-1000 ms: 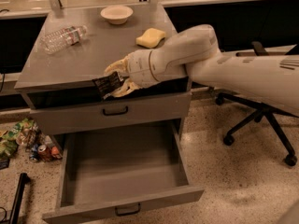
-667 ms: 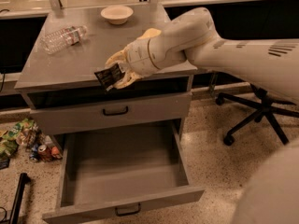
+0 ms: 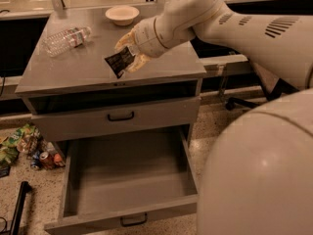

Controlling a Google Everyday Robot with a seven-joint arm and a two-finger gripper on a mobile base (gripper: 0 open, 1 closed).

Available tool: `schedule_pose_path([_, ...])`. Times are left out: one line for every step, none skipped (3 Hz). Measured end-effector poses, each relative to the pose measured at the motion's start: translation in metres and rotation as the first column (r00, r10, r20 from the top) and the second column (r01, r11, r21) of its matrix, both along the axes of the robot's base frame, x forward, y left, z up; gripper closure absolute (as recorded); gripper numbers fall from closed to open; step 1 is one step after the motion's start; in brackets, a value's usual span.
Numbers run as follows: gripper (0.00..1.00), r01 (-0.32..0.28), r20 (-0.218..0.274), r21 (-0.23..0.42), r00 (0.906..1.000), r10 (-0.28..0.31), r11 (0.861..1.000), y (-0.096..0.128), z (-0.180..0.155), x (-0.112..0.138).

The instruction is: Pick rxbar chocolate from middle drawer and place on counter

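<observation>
grey counter [image 3: 73,75] bears bottle [image 3: 66,39] and bowl [image 3: 122,14]; gripper [image 3: 130,53] clamps black bar [image 3: 119,62], tilted, lower end toward front edge.

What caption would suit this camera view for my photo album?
Gripper holds the rxbar chocolate above the counter, middle drawer open below.

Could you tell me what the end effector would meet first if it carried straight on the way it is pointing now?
Most likely the counter: the end effector, shut on the rxbar chocolate, points down and left over its front part, so the bar would touch first. Depth is uncertain.
</observation>
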State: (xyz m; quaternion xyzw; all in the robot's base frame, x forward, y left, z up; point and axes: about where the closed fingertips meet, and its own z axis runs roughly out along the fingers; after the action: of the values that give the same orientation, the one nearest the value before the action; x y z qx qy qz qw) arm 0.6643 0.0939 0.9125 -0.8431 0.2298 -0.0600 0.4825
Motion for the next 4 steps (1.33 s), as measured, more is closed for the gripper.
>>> schedule_pose_path([1.00,0.010,0.047,-0.018,0.9988,-0.009,1.000,0.002,0.007,0.033])
schedule_pose_path([0.99,0.037,0.084,-0.046,0.9959,-0.033,0.998,0.017,0.001,0.083])
schedule_pose_path([0.77,0.073,0.085,-0.058,0.9941,-0.068,0.996,0.029,-0.008,0.115])
schedule_pose_path([0.54,0.099,0.090,-0.049,0.9914,-0.094,0.994,0.039,-0.011,0.129])
